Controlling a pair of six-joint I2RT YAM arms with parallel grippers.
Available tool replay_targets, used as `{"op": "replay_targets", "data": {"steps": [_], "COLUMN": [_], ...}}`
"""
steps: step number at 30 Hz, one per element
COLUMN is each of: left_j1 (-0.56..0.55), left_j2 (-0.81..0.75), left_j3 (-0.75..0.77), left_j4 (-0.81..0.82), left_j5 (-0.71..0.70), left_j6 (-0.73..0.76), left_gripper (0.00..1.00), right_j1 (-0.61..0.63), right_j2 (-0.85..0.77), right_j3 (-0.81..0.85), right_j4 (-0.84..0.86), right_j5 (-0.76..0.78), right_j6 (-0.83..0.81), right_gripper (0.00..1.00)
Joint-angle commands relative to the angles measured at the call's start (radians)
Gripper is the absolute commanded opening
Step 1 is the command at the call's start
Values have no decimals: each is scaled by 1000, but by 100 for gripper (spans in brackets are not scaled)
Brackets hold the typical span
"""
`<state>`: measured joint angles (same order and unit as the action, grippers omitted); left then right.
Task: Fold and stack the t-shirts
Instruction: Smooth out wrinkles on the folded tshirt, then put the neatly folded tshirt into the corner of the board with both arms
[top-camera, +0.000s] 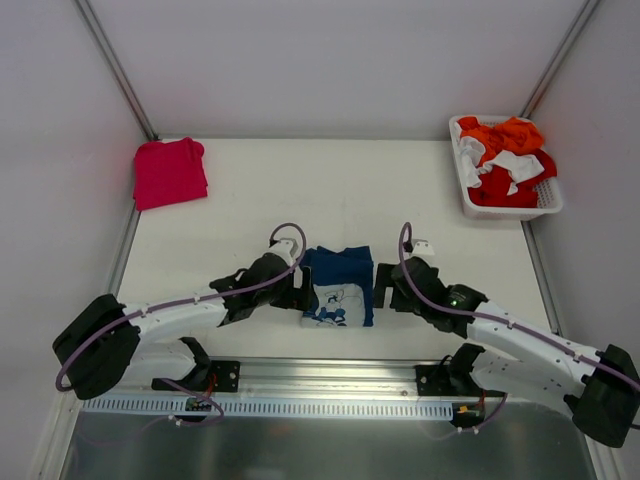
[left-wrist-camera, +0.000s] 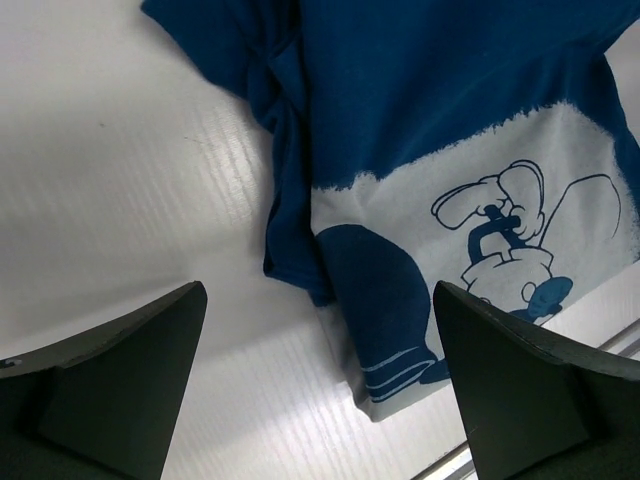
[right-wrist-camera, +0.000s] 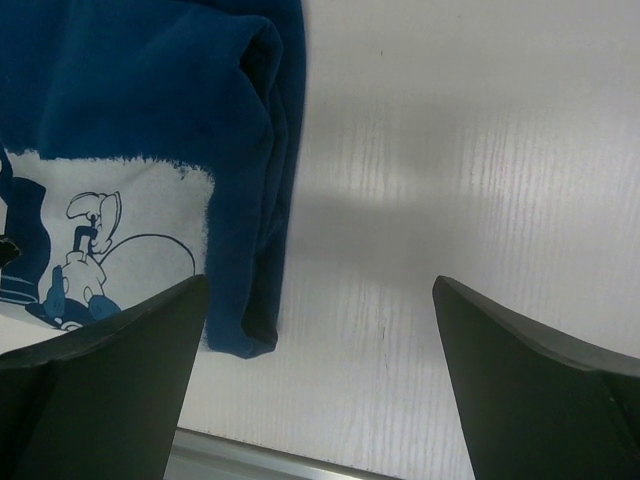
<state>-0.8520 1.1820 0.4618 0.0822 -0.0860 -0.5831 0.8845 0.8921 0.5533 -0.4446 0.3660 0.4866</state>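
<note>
1. The bright pinkish-red cloth t-shirt (top-camera: 170, 172) lay folded in the upper left of the top view, at the far left corner of the white table (top-camera: 350, 190). It was well apart from both arms, and the left arm was the nearer one.
2. The left gripper (top-camera: 296, 288) sat just beside the left edge of the dark navy blue t-shirt with a white cartoon print (top-camera: 338, 285). Its jaws were spread wide with nothing in them. In its wrist view the shirt's bunched left hem ran down between the two dark fingers (left-wrist-camera: 120, 385).
3. The navy shirt lay as a folded packet at centre frame, near the table's front edge. Its long axis ran up and down the frame, away from the arm bases. It lay between the two grippers, about equally near to each.
4. The right gripper (top-camera: 386, 284) sat just beside the shirt's right edge, jaws also wide apart and empty. In its wrist view the rolled right hem lay toward the left finger (right-wrist-camera: 110, 370), with mostly bare table between the fingers.
5. A white plastic basket (top-camera: 510, 212) holding orange, red and white cloth stood at upper right, well apart.
6. Stacking would probably turn on the diagonal gap from the navy packet up to the pink one.
7. How many layers the navy fold held was hard to tell. In the top view the gripper bodies hid the fingertips. Both wrist views cut the shirt off.
</note>
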Motion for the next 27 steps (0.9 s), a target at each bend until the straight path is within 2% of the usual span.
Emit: {"op": "replay_targets", "data": {"steps": [1, 10, 17, 27], "left_j1": [-7, -7, 2, 17], "left_j2": [42, 145, 165, 128], "left_j3": [-17, -63, -80, -95], "left_j4": [120, 290, 381, 396], "left_j5": [75, 157, 184, 178], "left_j6": [-21, -61, -67, -63], "left_gripper": [99, 99, 99, 99], "right_j1": [-13, -61, -107, -128], "right_j2": [37, 130, 200, 381], "right_j3": [-21, -72, -124, -73], "right_j4": [118, 271, 437, 630], "right_j5": [-53, -110, -192, -298], "right_j6": [10, 9, 4, 18], "right_gripper": [99, 99, 99, 99]}}
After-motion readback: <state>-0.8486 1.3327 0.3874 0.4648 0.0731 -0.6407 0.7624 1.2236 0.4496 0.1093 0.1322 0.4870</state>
